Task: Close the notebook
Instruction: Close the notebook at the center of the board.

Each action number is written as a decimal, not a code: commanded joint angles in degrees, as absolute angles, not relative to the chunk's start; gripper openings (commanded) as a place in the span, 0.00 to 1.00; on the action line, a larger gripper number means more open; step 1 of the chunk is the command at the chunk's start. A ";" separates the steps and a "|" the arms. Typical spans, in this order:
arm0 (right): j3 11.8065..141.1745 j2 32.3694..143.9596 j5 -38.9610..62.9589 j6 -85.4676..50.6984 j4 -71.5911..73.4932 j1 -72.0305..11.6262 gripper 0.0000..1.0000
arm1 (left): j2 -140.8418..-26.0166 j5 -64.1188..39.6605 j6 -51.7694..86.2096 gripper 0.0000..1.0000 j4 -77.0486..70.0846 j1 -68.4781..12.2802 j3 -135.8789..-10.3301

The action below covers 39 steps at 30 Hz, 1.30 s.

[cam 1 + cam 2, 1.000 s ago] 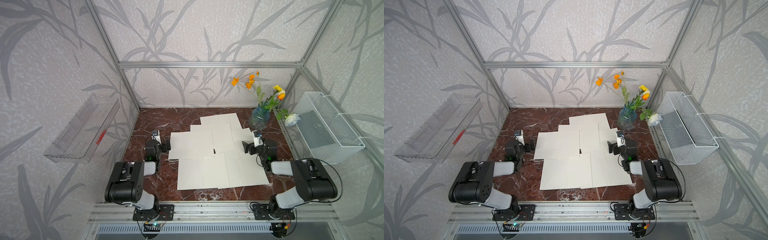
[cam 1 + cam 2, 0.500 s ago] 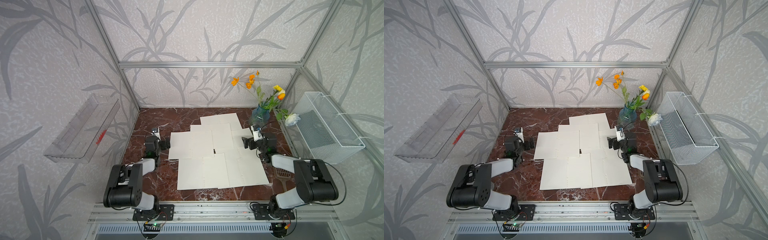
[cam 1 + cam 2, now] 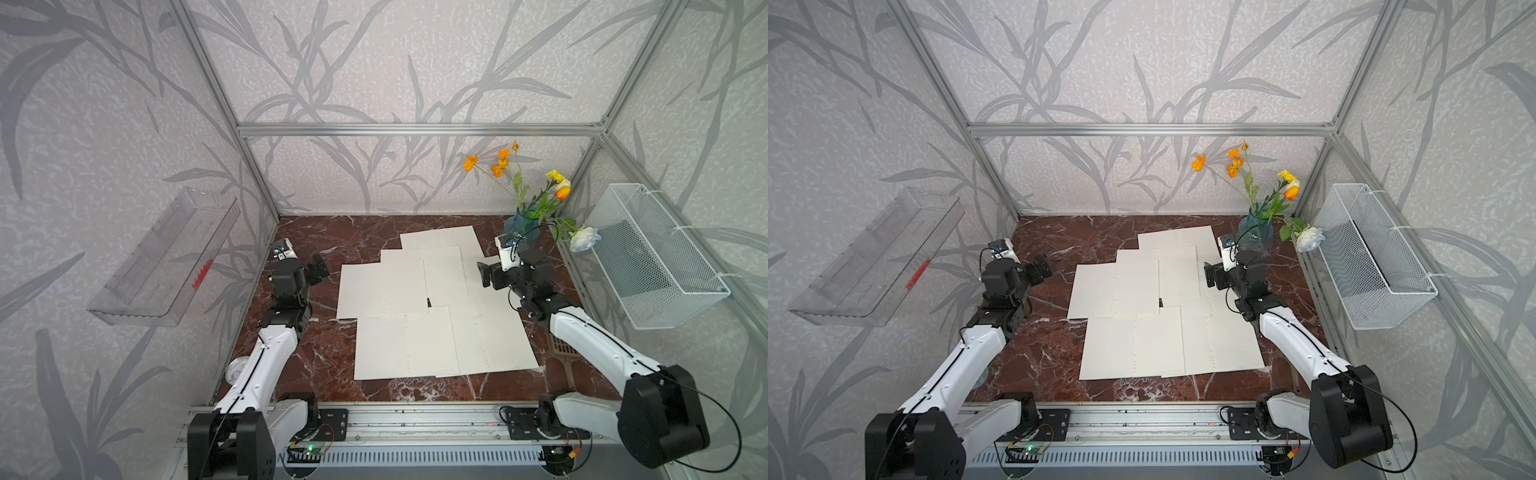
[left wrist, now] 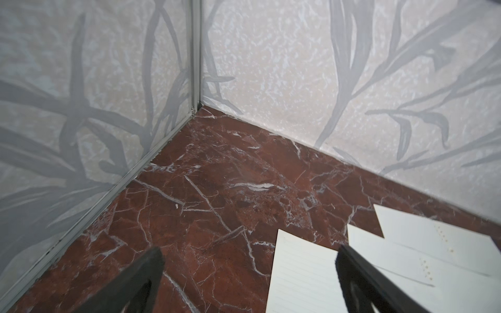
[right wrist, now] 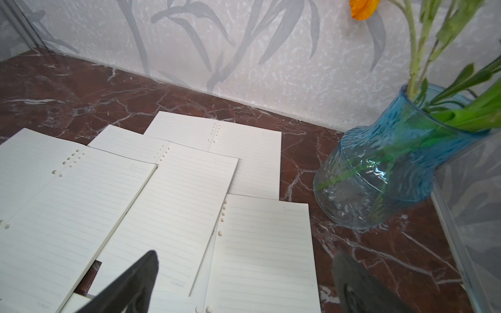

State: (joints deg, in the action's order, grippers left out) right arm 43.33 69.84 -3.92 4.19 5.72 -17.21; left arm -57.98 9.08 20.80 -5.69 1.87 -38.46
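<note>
Marble tabletop point(image 3: 316, 361) — bare margins beside sheets point(image 3: 405, 347)

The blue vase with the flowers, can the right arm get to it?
Probably yes. The right gripper hangs open beside the blue vase, over the loose paper sheets, and nothing stands between them. It points roughly toward the vase, so the wrist would not have to turn much.

Two slim arms, white link shells with black joint housings, thin black cables along the links, black left tool point(image 3: 318, 266) and right tool point(image 3: 487, 275), small white wrist modules, black base plates on aluminium rail
</note>
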 commanded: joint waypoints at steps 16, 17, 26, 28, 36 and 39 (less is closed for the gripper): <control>63.51 82.05 -11.05 -14.98 -19.30 -22.67 0.99 | -60.29 3.86 32.68 1.00 22.69 1.19 -49.94; 64.42 83.45 -9.45 -15.24 -19.93 -23.15 0.99 | -61.32 3.34 33.21 1.00 23.76 1.15 -50.11; 66.80 92.37 4.53 -20.19 -20.32 -26.21 0.99 | -73.59 -0.68 33.31 1.00 31.73 -3.72 -55.17; 67.12 93.54 5.30 -20.59 -20.23 -27.40 0.99 | -75.08 -0.80 33.76 1.00 31.84 -4.54 -55.27; 68.47 97.47 9.67 -20.74 -19.86 -31.08 0.99 | -79.90 -4.58 33.93 1.00 30.60 -5.34 -54.87; 68.47 100.37 10.95 -21.32 -18.84 -31.95 0.99 | -81.59 -5.01 33.66 1.00 30.43 -5.34 -54.96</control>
State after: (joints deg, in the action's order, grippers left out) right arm 67.33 98.72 8.54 -20.23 -19.35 -31.24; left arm -80.51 -3.81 33.56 29.58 -5.15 -53.47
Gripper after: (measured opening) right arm 0.991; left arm 0.995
